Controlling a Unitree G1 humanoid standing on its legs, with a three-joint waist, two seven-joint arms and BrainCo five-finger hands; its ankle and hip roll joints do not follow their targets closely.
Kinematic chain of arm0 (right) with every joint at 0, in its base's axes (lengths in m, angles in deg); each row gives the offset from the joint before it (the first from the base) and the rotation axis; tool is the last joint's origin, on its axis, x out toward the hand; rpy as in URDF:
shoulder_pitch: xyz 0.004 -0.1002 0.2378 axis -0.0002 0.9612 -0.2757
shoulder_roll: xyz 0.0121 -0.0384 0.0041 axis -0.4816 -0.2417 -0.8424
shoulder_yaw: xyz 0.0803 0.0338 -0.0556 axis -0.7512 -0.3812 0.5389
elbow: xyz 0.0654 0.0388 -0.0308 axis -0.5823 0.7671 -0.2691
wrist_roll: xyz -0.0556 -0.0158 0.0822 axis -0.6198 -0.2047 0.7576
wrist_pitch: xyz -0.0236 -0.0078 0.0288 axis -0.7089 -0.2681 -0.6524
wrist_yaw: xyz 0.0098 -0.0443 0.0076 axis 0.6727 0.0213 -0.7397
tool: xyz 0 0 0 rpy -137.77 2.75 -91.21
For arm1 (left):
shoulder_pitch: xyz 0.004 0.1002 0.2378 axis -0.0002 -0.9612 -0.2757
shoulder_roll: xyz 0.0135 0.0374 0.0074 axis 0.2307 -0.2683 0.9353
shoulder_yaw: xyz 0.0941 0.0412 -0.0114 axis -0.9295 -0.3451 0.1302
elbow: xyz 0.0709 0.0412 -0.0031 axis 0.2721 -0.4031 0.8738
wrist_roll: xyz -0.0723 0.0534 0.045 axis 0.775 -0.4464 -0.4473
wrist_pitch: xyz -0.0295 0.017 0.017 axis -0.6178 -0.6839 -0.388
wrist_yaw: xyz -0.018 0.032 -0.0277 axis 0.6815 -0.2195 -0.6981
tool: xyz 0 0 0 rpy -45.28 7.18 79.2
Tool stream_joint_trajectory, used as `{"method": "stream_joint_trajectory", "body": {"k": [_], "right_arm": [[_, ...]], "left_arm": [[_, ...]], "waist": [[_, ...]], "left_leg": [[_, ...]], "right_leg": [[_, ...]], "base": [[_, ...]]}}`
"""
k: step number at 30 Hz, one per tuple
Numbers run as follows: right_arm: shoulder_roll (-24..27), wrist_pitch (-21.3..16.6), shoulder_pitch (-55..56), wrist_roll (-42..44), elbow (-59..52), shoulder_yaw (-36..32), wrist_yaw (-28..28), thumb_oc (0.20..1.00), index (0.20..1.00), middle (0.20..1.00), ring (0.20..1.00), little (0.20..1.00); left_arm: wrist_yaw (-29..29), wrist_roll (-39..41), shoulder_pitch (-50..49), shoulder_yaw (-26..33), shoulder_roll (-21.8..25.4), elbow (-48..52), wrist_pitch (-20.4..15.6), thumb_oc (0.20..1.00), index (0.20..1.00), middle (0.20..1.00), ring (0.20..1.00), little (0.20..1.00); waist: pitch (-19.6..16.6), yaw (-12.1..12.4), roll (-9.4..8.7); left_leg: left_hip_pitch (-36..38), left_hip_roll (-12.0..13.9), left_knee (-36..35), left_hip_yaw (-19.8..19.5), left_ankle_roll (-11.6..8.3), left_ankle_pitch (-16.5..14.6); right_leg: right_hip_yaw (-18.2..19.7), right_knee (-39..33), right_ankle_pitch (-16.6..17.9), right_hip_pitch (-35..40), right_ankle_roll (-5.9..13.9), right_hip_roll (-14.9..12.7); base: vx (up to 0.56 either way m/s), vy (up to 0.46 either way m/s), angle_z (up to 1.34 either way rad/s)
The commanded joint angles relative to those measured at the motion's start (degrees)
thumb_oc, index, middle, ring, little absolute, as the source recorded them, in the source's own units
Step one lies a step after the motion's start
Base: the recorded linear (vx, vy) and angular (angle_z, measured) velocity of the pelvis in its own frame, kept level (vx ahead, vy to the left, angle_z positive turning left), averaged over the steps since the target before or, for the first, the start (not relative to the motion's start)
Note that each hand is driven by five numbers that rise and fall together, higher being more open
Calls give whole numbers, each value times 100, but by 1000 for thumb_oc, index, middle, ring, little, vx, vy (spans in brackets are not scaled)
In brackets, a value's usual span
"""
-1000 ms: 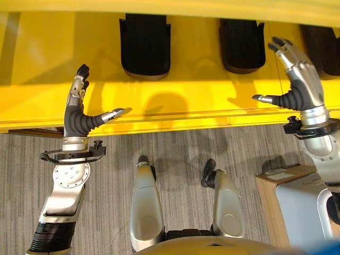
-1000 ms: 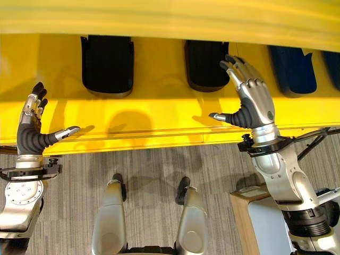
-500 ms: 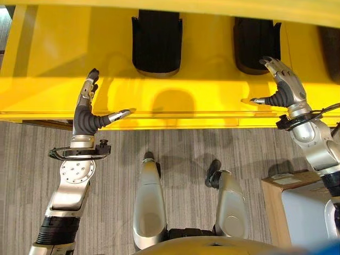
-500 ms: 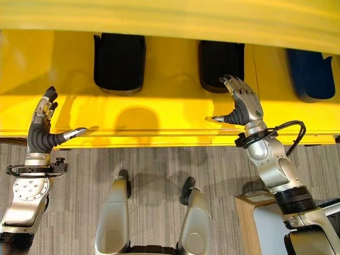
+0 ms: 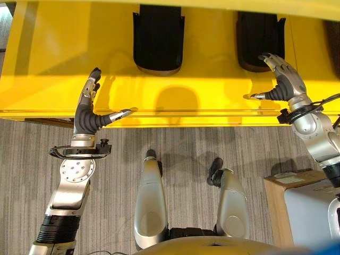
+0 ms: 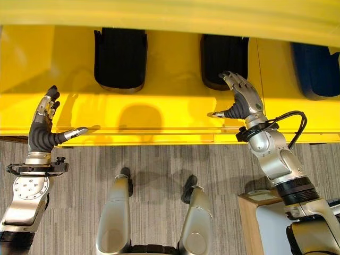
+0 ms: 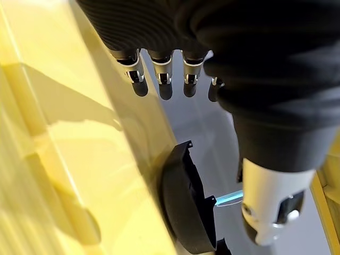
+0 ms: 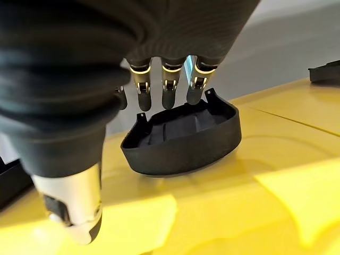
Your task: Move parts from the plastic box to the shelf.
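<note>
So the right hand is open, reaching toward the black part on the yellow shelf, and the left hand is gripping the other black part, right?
Not quite. The left hand is open and holds nothing, beside the other black part, as the left eye view shows. The right hand is indeed open, near its black part on the yellow shelf.

The shelf's upper lip hides the far ends of both black parts.

— Where's the left hand?
— Left of the frame, raised upright on its arm, fingers straight, thumb stuck out sideways, holding nothing.
— And the right hand?
— Upper right, fingers extended and spread, thumb out, also bare.
</note>
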Motion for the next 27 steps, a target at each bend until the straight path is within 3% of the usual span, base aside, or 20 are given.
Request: {"method": "stream_joint_trajectory", "body": {"k": [1,27], "right_arm": [[271,-54,-456,-83,100,66,-22,1000,1000,1000,1000,1000],[647,-61,-627,-23,299,286,408,1000,1000,1000,1000,1000]], "left_arm": [[-21,114,-56,-25,149,224,-293,1000,1000,1000,1000,1000],[82,136,-195,143,149,132,-260,1000,1000,1000,1000,1000]], "waist": [[-210,93,-49],[-126,152,-55]], "left_leg": [[-329,274,-300,-76,8,607],[-488,208,-229,-109,47,579]], "right_leg": [[334,-40,8,561,196,-303],[300,83,-15,428,196,-345]], "base": [[0,0,0],[1,0,0]]}}
